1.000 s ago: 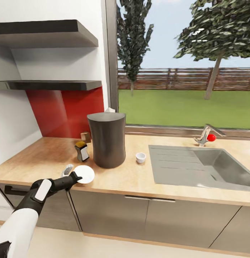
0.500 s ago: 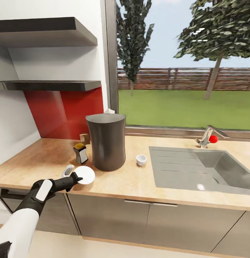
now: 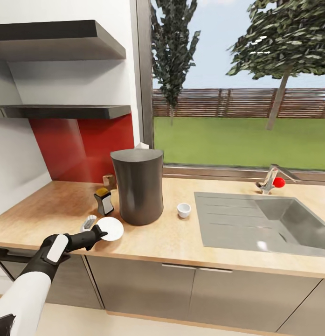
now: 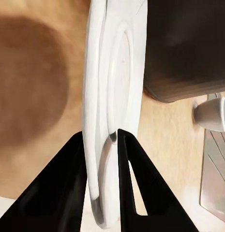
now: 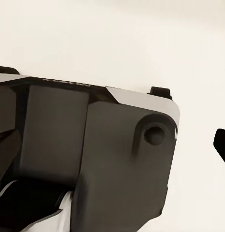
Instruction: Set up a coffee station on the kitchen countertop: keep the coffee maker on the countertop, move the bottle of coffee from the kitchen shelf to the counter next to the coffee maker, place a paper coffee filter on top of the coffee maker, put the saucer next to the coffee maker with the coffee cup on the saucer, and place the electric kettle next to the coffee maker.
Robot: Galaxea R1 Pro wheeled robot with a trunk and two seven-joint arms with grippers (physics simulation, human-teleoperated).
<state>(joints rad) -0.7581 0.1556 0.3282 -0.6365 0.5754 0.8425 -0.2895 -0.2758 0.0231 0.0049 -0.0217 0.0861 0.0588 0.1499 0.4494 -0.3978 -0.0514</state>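
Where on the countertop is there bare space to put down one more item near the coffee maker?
Bare wood lies between the coffee cup and the countertop's front edge, and to the left, between the red wall panel and the bottle of coffee. It is crowded front-left of the coffee maker: bottle, saucer and left tool.

White saucer (image 3: pixel 109 228) upright in left gripper, beside dark coffee maker (image 3: pixel 137 185); cup (image 3: pixel 183 210) opposite side.

Bright, even daylight from the window (image 3: pixel 237 93) — soft shadows, slightly coarse render, blurred wrist close-ups.
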